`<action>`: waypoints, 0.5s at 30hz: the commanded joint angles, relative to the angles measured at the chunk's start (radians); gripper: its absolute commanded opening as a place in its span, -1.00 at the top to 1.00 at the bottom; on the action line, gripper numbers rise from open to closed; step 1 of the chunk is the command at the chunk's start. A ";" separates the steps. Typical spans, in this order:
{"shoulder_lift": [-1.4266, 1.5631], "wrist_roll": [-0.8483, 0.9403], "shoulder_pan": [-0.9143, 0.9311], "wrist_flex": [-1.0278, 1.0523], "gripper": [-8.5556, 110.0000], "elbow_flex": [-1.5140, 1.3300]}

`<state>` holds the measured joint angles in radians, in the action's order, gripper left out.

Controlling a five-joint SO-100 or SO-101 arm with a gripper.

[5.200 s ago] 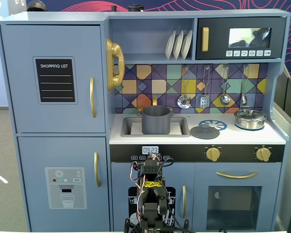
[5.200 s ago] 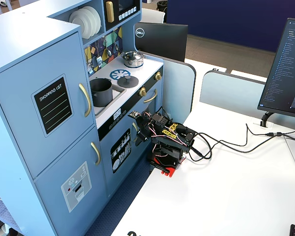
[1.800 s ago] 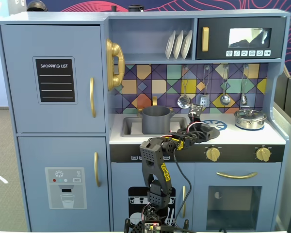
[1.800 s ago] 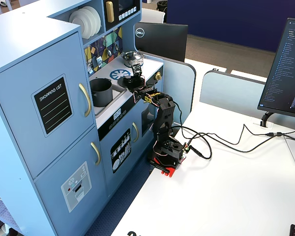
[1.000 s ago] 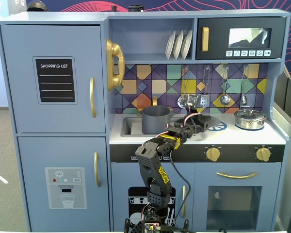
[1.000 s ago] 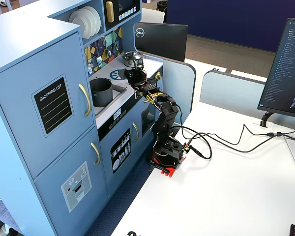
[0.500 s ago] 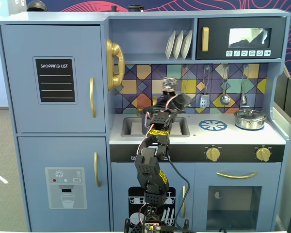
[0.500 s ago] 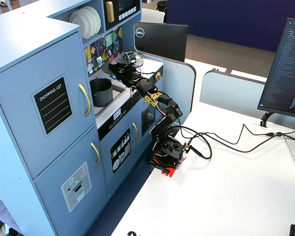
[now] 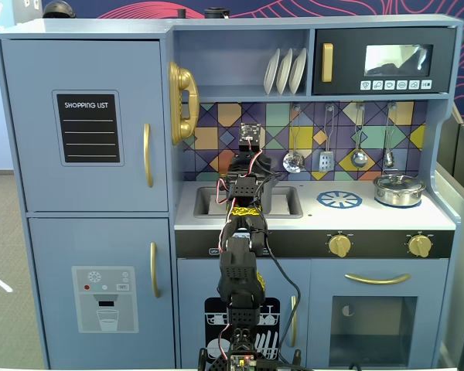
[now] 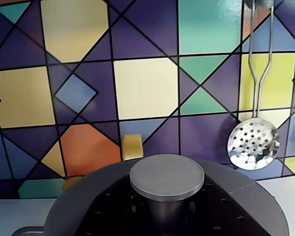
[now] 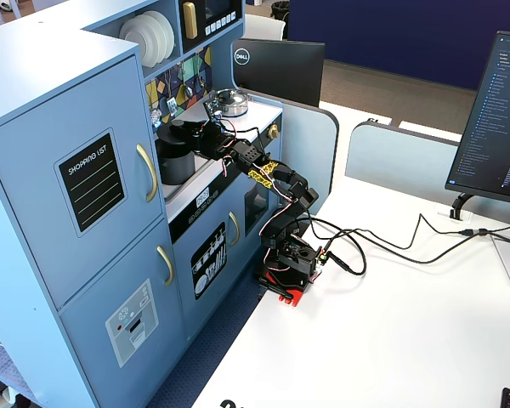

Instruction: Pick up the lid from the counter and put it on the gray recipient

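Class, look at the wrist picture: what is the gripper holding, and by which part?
The gripper holds the dark-gray lid. The hold is at the lid's knob, and the fingers are in view.

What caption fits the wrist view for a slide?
Lid held by its knob before the tiled backsplash, a skimmer hanging at right.

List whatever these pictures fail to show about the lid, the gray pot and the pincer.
- The gray pot: mostly hidden behind the arm in the front fixed view; in the wrist view, hidden below the lid.
- Lid seated or above the rim: not settled in the side fixed view, too small.
- The pincer: fingertips too small in both fixed views, but visible in the wrist view, gripping the lid's knob.
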<state>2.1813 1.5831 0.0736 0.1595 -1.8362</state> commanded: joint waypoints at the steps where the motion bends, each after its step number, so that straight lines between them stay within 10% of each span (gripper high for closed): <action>1: 0.021 0.015 -0.021 -0.025 0.86 0.048; 15: -0.081 0.028 -0.011 -0.137 0.86 -0.028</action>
<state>2.1031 1.6015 0.0430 0.0736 -1.8791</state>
